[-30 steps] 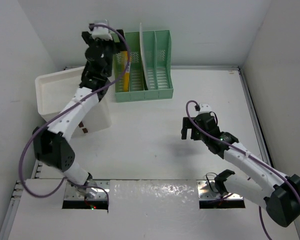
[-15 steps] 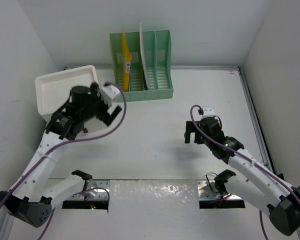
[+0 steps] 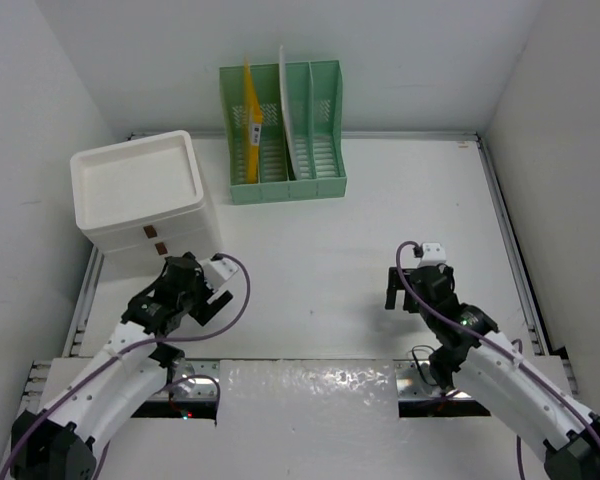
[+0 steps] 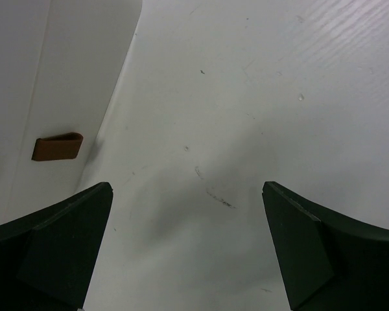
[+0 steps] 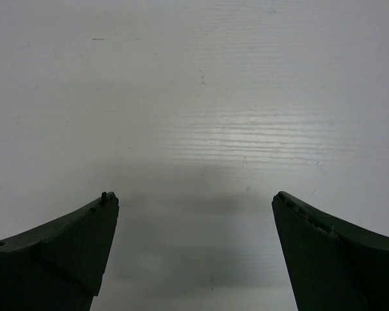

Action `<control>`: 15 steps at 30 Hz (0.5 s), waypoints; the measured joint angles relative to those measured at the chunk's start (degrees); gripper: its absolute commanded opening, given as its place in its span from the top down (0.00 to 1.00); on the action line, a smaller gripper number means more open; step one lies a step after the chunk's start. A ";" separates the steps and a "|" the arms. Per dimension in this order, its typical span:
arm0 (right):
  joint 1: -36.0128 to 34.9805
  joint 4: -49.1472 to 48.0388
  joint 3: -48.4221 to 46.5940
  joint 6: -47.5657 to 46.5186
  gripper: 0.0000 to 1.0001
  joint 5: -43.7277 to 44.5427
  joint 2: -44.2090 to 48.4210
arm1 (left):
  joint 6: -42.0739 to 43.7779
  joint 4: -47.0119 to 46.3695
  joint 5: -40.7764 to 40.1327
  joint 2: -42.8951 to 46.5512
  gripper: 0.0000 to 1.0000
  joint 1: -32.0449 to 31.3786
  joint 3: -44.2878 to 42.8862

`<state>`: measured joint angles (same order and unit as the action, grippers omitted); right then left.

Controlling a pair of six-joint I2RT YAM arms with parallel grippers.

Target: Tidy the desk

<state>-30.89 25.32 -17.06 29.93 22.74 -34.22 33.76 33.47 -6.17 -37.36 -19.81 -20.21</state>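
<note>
near the bases, the left gripper [image 3: 210,298] and right gripper [image 3: 405,293] both hang wide open, holding nothing. the desk [image 3: 310,240] shows no loose items. farther back, the drawer box [image 3: 140,190] is closed and the rack [image 3: 320,150] holds a yellow folder [image 3: 250,115]. the tidying looks finished, with nothing left.

The left claw [image 4: 187,194] hung over the scuffed white table [image 4: 279,97], its dark fingers [image 4: 58,253] wide apart, with a drawer box [image 4: 58,58] and its brown handle [image 4: 57,146] at the left.
</note>
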 measured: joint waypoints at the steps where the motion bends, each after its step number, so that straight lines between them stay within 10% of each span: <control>1: 0.00 0.22 1.16 -0.02 0.01 0.63 1.53 | -0.04 -1.22 -0.66 -0.96 0.00 0.00 0.26; 15: 0.00 0.46 4.83 -1.03 0.01 4.33 11.72 | -2.01 -15.76 -0.07 -5.31 0.00 0.00 2.25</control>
<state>-30.89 25.78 -12.23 28.91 27.07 -22.50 31.75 17.72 -6.24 -42.68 -19.81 -17.96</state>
